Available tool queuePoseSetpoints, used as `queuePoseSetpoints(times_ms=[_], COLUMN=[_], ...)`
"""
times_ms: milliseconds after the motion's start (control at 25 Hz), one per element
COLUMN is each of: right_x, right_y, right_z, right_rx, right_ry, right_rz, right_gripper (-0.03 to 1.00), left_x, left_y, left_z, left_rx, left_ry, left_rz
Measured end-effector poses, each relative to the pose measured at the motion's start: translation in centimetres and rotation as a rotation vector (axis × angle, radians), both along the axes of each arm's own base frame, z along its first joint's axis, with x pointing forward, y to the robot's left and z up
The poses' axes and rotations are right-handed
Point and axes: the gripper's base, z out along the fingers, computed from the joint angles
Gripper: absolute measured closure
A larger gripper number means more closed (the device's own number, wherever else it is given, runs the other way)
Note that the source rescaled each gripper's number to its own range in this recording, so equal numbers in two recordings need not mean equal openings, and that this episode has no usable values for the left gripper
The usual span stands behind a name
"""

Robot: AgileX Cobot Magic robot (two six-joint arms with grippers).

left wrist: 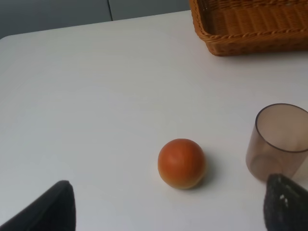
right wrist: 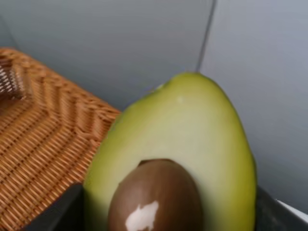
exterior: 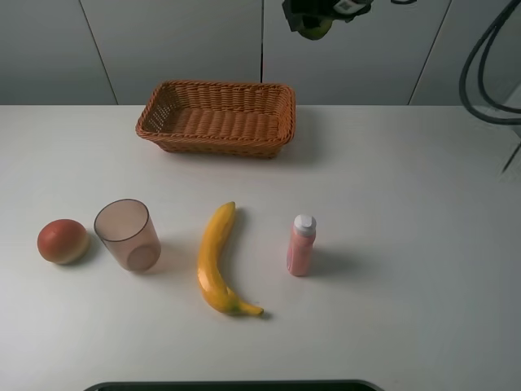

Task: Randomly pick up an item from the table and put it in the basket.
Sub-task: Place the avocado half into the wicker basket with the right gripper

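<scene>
Right now the right end effector (exterior: 317, 20) is clamped on the avocado half (right wrist: 192, 144), high over the far edge of the surface (exterior: 407, 244), just off the right end of the basket (exterior: 216, 149). I'd carry it over the weave, lower, then release. The left end effector (left wrist: 168, 211) gapes empty.

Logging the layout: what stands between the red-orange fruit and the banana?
The upright translucent pinkish cup; the exterior high view shows it.
</scene>
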Motion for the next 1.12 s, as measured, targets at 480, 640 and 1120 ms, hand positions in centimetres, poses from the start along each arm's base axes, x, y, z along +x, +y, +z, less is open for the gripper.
queuePoseSetpoints(times_ms=[480, 640, 1120], right_x=[1.1, 0.9, 0.8], right_y=[7.7, 7.9, 7.9], right_z=[-10.8, -11.8, -11.8], right_rx=[0.012, -0.003, -0.052], right_ry=[0.197, 0.233, 0.220], right_rz=[0.093, 0.099, 0.162], right_gripper=[0.97, 0.97, 0.22], left_x=[0.0, 0.0, 0.0], left_y=[0.0, 0.0, 0.0], left_z=[0.0, 0.0, 0.0], left_rx=[0.000, 0.000, 0.000], left_ry=[0.000, 0.000, 0.000], left_rz=[0.000, 0.000, 0.000])
